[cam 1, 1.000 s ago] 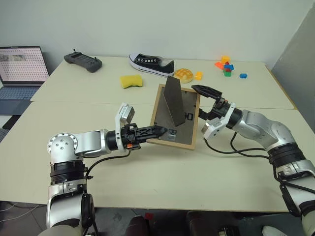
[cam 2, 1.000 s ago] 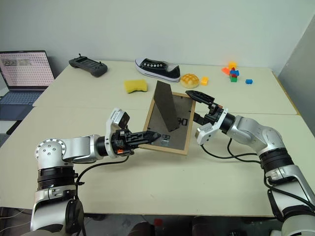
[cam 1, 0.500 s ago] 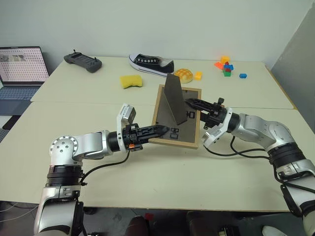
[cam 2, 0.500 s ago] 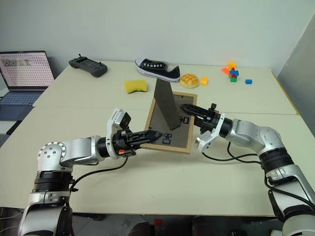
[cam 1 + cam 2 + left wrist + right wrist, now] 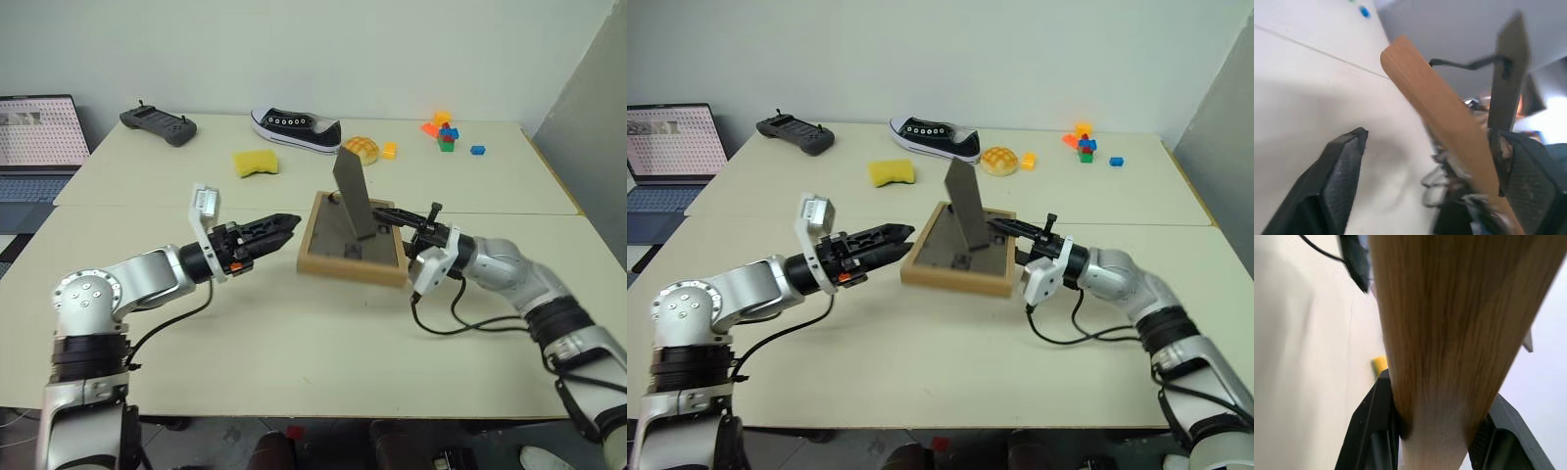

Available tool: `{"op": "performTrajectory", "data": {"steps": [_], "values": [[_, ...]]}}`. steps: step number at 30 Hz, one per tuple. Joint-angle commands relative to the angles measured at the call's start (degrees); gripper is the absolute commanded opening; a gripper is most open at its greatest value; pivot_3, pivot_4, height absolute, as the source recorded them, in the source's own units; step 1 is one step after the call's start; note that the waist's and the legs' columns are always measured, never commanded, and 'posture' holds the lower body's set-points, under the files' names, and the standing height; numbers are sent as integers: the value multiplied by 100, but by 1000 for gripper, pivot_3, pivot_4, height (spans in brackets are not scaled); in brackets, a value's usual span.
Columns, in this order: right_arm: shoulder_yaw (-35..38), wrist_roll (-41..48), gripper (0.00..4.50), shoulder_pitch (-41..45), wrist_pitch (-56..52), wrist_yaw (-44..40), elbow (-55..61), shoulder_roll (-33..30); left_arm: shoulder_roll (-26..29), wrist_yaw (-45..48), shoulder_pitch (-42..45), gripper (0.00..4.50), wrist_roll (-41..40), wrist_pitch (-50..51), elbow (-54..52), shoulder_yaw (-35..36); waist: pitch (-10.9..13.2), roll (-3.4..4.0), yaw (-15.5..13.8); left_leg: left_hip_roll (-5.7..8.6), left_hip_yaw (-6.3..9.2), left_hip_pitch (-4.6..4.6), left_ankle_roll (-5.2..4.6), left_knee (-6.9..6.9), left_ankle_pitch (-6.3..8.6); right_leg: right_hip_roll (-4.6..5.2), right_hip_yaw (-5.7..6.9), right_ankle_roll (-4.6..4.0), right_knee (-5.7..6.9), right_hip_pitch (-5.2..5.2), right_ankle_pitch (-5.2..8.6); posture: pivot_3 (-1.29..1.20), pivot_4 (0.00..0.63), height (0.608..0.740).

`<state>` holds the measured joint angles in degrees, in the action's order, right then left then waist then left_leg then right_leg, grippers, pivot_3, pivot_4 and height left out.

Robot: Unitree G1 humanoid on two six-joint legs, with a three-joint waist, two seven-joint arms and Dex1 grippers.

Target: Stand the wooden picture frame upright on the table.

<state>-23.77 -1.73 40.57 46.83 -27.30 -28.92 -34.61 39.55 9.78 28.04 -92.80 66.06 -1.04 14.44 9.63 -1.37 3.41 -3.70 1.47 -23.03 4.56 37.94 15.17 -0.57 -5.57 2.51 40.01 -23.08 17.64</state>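
Note:
The wooden picture frame (image 5: 350, 267) is at mid-table (image 5: 294, 343), back panel up and nearly flat, its dark stand (image 5: 353, 191) sticking up. My right gripper (image 5: 387, 213) is shut on the frame's right edge; in the right wrist view the wood (image 5: 1449, 308) sits between its fingers (image 5: 1371, 431). My left gripper (image 5: 282, 224) hovers just left of the frame, open and apart from it. In the left wrist view its fingers (image 5: 1342, 171) stand wide apart, with the frame's wooden edge (image 5: 1440, 112) ahead of them. The picture side is hidden.
At the back of the table are a black shoe (image 5: 294, 128), a yellow sponge (image 5: 256, 163), a bun (image 5: 364, 148), a grey controller (image 5: 159, 124) and coloured blocks (image 5: 446, 132). A laptop (image 5: 34, 132) stands at the far left. A seam crosses the table behind the frame.
My left gripper let go of the frame's near corner, opened and drew back to the left. The right gripper shut on the frame's right edge and rolled, and the frame tipped flatter.

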Motion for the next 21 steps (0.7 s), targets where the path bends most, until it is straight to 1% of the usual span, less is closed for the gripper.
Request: {"op": "performTrajectory", "data": {"steps": [1, 2, 5, 6, 9, 11, 12, 15, 17, 18, 20, 21], "values": [[416, 2082, 1328, -9, -2417, -1558, 656, 332, 273, 352, -193, 4500, 1364, -803, -1356, 74, 0, 0, -17, 0, 2, 0, 1, 1, 0, 2, 2, 0, 1, 0, 0, 0, 150, 740], [500, 2305, 1328, -15, -2868, -1775, 745, 395, 324, 444, -269, 4500, 1722, -985, -1581, 12, 1, 2, -22, 1, 2, -1, 1, 1, -1, 2, 3, 0, 2, 0, 0, 0, 150, 740], [850, 3335, 1328, 214, -5296, -2072, 787, 735, 571, 905, -712, 4500, 3080, -1687, -2471, -472, 2, 5, -45, 5, -5, 0, 2, 0, -1, -1, 3, 0, 0, 0, 0, 0, 150, 740], [955, 3542, 1328, 286, -5854, -2145, 784, 835, 608, 1053, -881, 4500, 3450, -1918, -2676, -610, 4, 7, -49, 6, -10, 0, 2, -1, -1, -3, 2, 0, -2, 0, 0, 0, 150, 740], [1142, 3526, 1328, 477, -6516, -2342, 470, 1098, 500, 1286, -1274, 4500, 4216, -2443, -2789, -850, 5, 8, -69, 7, -18, 0, 1, -2, 0, -7, 1, -2, -3, -3, 1, 0, 150, 740], [1177, 3252, 1328, 581, -6544, -2390, 56, 1257, 498, 1487, -1530, 4500, 4684, -2761, -2823, -997, 5, 8, -66, 4, -18, -1, -12, -2, 7, -14, 0, -2, -4, -5, 1, 0, 150, 740], [1220, 3172, 1328, 616, -6567, -2381, -116, 1336, 465, 1529, -1608, 4500, 4818, -2844, -2838, -1031, 5, 8, -64, 4, -18, -1, -22, -2, 13, -17, -1, -2, -4, -6, 1, 0, 150, 740], [1251, 2881, 1328, 646, -6488, -2450, -520, 1494, 210, 1529, -1648, 4500, 4856, -2859, -2820, -987, 5, 9, -100, 4, -19, -4, -25, -4, 14, -16, -1, -2, -6, -9, 1, 0, 150, 740], [1301, 2705, 2046, 626, -6401, -2450, -653, 1565, 138, 1623, -1653, 4500, 4956, -2871, -2763, -1009, 4, 8, -106, 5, -22, -6, -25, -1, 15, -15, -3, -2, -8, -10, 1, 0, 150, 740], [1346, 2647, 2174, 593, -6381, -2431, -639, 1584, 103, 1658, -1625, 4500, 5003, -2862, -2712, -1024, 4, 8, -106, 4, -22, -6, -25, -1, 15, -15, -3, -1, -7, -9, 1, 0, 150, 740], [1424, 2583, 2720, 541, -6399, -2445, -565, 1598, 47, 1711, -1578, 4500, 5083, -2847, -2648, -1029, 5, 8, -103, 3, -20, -5, -25, -3, 15, -16, -1, -2, -5, -10, 1, 0, 150, 740], [1464, 2580, 2909, 503, -6437, -2461, -490, 1590, 22, 1731, -1549, 4500, 5121, -2848, -2603, -1019, 5, 8, -103, 3, -19, -5, -25, -4, 15, -17, -1, -2, -5, -10, 1, 0, 150, 740]]}}
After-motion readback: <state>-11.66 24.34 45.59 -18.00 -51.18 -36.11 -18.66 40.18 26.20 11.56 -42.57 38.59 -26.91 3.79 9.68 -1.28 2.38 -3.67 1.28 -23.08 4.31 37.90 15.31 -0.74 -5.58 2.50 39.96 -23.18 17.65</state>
